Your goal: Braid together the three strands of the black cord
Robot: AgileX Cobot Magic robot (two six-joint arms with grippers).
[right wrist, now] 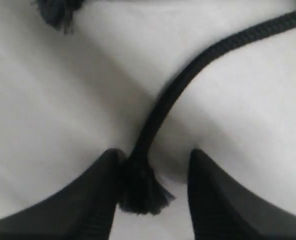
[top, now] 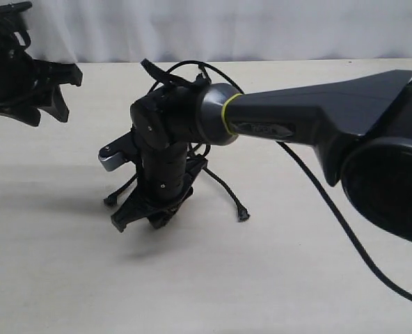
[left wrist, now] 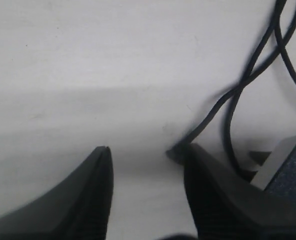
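The black cord (top: 204,149) lies mid-table, mostly hidden under my right arm. One strand (top: 227,191) runs out to a frayed tip at the right, and another strand tip (top: 111,201) shows on the left. My right gripper (top: 147,219) points down at the table, open. In the right wrist view a woven strand (right wrist: 188,70) ends in a frayed tip (right wrist: 140,190) that sits between the jaws of the right gripper (right wrist: 155,155), against one finger (right wrist: 95,195). My left gripper (top: 65,94) hovers open at the far left. The left gripper (left wrist: 145,152) holds nothing, with two strands (left wrist: 228,100) beside it.
A silver mount is fixed to my right arm, also seen as a grey block (left wrist: 283,160). A glossy arm cable (top: 338,216) trails over the table at the right. A white curtain (top: 227,28) closes off the back edge.
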